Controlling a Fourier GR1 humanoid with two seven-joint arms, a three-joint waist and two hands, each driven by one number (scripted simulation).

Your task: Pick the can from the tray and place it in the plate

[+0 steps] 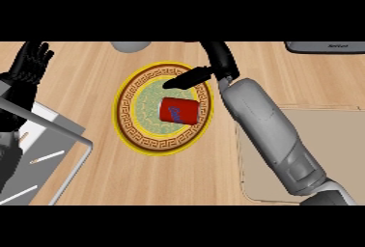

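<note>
plate point(130, 126) centre occupied by red can point(178, 110) | rim's far side blocked by right hand point(191, 77) | bare counter point(171, 178) left open below plate

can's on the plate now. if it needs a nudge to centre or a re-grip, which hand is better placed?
Right. The right hand hangs over the plate, just above the red can, fingers apart from it. The left hand rests open at the view's left edge, fingers up, well away from the plate.
</note>
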